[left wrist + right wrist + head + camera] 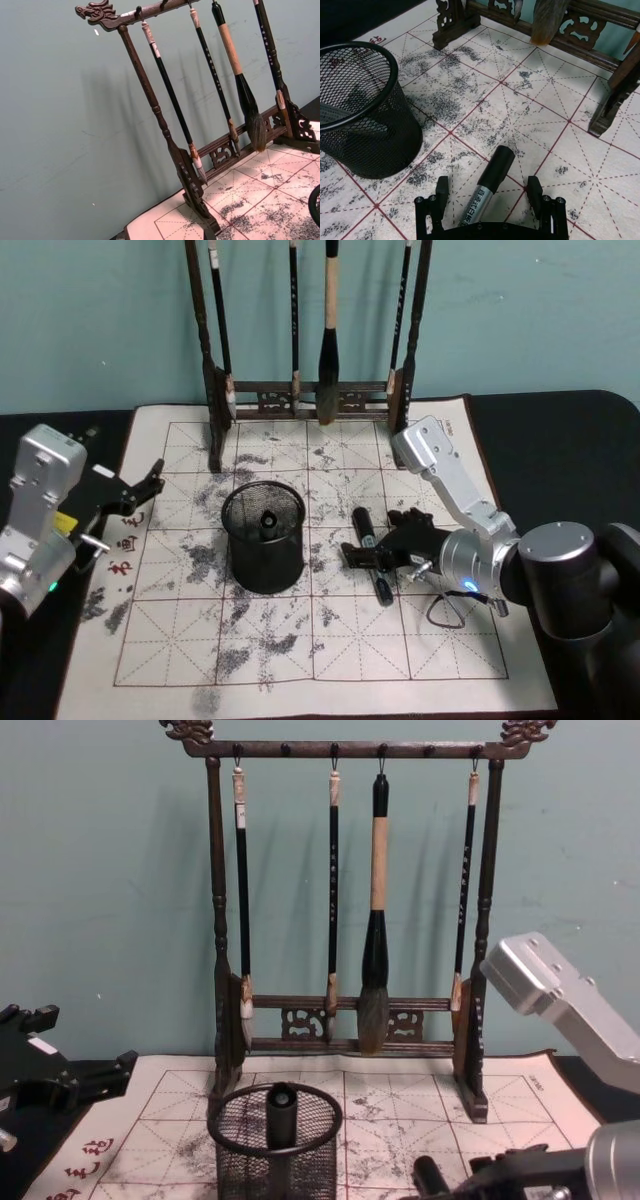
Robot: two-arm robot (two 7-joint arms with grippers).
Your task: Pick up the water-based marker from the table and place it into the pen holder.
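Our right gripper (488,186) hangs low, jaws apart astride the water-based marker (493,170), which lies flat on the mat (540,115) between them, seemingly untouched, its long axis running aslant to the palm, the pen holder (370,135) near at one side and the left gripper (140,490) well beyond it.

The black surface (560,440) carries an ink-smudged, red-gridded calligraphy mat (330,640), on which the wooden brush rack (214,430) stands at the far edge and the mesh pen holder (264,545) mid-mat, the water-based marker (364,525) lying near its right.
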